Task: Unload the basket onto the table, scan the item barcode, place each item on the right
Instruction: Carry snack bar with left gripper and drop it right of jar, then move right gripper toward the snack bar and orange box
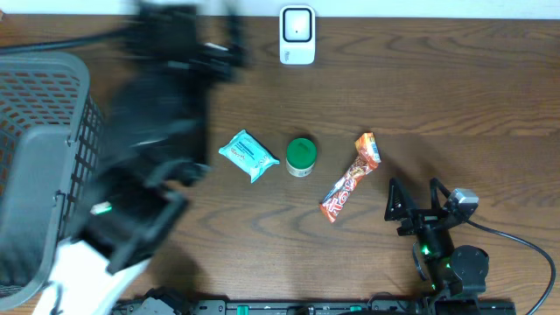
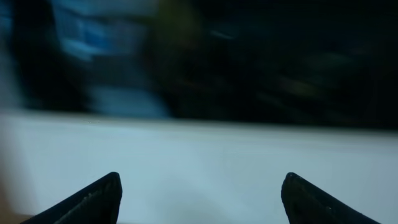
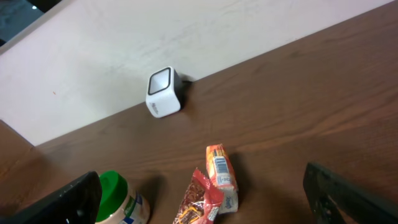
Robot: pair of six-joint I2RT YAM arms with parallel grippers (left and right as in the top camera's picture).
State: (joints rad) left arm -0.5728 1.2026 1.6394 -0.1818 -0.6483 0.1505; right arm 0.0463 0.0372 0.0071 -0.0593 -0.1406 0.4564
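Counter (image 1: 455, 96): It was brown wood. Everything sat on it.

Basket (image 1: 83, 140): It was a grey mesh basket at the far left edge of the counter. I could not tell what was inside it.

Left arm (image 1: 157, 114): It was a big dark blur over the left side of the counter, just beside the basket.

Right arm (image 1: 459, 267): It was black and sat low at the near right edge. A small green light showed on it.

Left pincer (image 2: 202, 208): Its two dark tips stood far apart in the left wrist view. Nothing was between them, so it was let go and bare. The rest of that view was too blurred to read.

Right pincer (image 1: 414, 208): Its tips were spread wide with nothing in them. It sat near the snack bar, to that bar's right, and did not touch it.

Snack bar (image 1: 350, 179): It was a long orange and red wrapper. It lay slanted near the middle of the counter. In the right wrist view a small white patch with dark lines showed on its far end.

Wipes pack (image 1: 248, 156): It was teal and lay flat, just left of the jar.

Scanner (image 1: 297, 35): It was a small white box at the far edge, against the wall and well apart from the three items.

Jar (image 1: 301, 157): It was small with a green lid. It stood upright between the wipes pack and the snack bar.
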